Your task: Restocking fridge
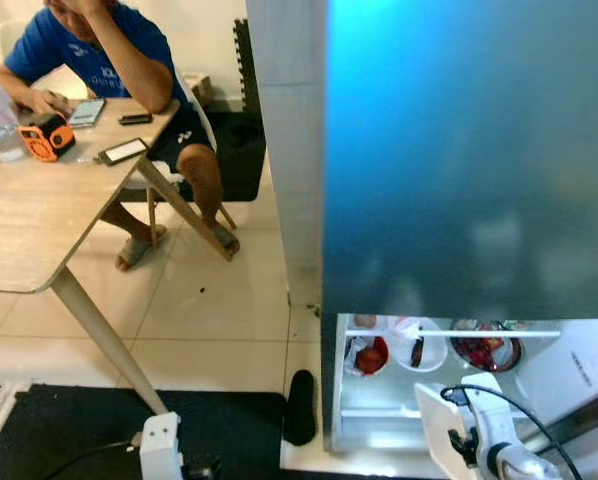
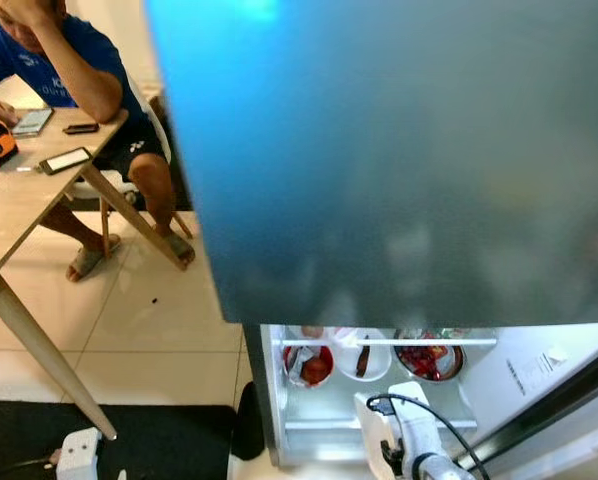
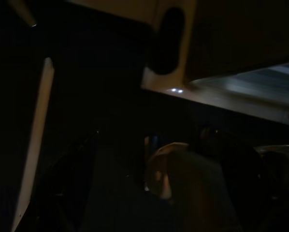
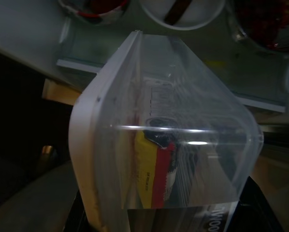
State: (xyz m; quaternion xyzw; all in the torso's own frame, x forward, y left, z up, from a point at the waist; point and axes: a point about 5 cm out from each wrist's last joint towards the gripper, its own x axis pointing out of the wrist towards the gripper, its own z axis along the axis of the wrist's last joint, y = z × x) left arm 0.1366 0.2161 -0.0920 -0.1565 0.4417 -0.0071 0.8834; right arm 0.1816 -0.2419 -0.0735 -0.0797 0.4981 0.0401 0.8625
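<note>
Right gripper (image 1: 479, 445) is down low in front of the open fridge (image 1: 459, 160), carrying a clear plastic container (image 4: 168, 130) with a yellow and red packet inside, though I cannot tell how its fingers sit on it. The container hangs just outside the fridge's bottom shelf (image 1: 379, 410), below the bowls (image 1: 429, 350) behind the rail. The left gripper's state I cannot tell either.
</note>
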